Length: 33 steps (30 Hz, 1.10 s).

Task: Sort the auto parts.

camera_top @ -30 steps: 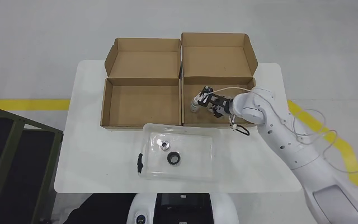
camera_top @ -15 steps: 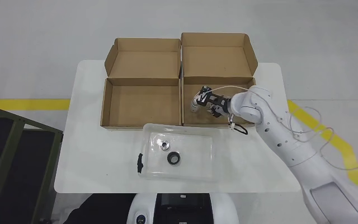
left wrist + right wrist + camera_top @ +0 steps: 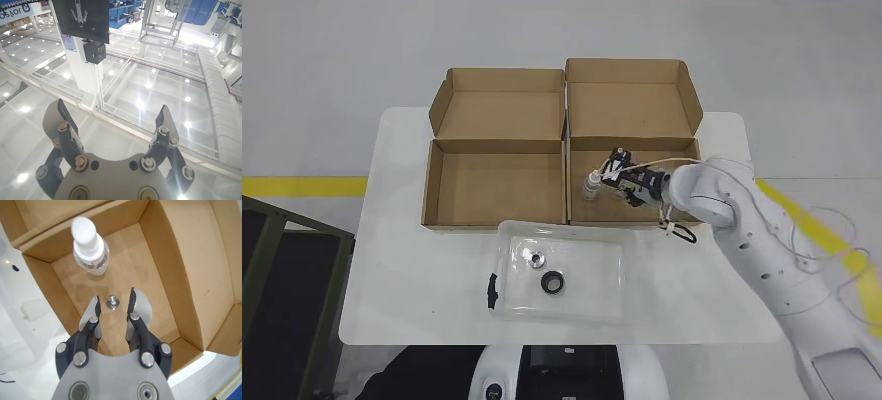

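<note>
The right gripper (image 3: pixel 114 300) hangs over a cardboard box (image 3: pixel 189 266), jaws partly parted and empty, a small silver hex part (image 3: pixel 112 303) lying on the box floor in the gap between them. A white-capped bottle (image 3: pixel 90 256) stands just beyond the fingertips. The left gripper (image 3: pixel 113 117) gapes wide, empty.

Right pincer (image 3: pixel 114 295), left pincer (image 3: pixel 111 103), both agape.
</note>
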Available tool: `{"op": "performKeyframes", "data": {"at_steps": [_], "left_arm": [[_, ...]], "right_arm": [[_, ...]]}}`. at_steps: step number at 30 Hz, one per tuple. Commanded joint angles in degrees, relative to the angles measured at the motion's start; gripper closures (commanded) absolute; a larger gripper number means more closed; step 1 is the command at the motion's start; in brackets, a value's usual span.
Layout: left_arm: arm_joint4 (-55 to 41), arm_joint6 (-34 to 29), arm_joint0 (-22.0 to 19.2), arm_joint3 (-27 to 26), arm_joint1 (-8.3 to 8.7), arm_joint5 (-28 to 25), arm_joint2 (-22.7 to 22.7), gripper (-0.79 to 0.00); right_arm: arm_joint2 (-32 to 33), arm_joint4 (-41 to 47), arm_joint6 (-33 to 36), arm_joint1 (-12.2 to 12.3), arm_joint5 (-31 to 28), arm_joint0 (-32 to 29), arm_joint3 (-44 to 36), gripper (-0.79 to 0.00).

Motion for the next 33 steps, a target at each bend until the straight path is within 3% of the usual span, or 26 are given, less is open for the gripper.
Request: {"op": "performKeyframes", "data": {"at_steps": [1, 14, 20, 33], "left_arm": [[0.00, 0.00, 0.00, 0.00, 0.00, 0.00, 0.00, -0.785], [0.00, 0.00, 0.00, 0.00, 0.00, 0.00, 0.00, -0.785], [0.00, 0.00, 0.00, 0.00, 0.00, 0.00, 0.00, -0.785], [0.00, 0.00, 0.00, 0.00, 0.00, 0.00, 0.00, -0.785]], "right_arm": [[2.29, 0.81, 0.28, 0.70, -0.82, -2.03, -3.53, -0.292], [9.33, 4.44, 0.17, 3.72, -7.15, -15.64, -21.66, -0.320], [7.28, 2.27, 0.32, 4.14, -9.28, -18.74, -25.83, -0.336], [-0.82, -4.33, -1.43, 3.77, -11.30, -20.40, -24.80, -0.369]]}}
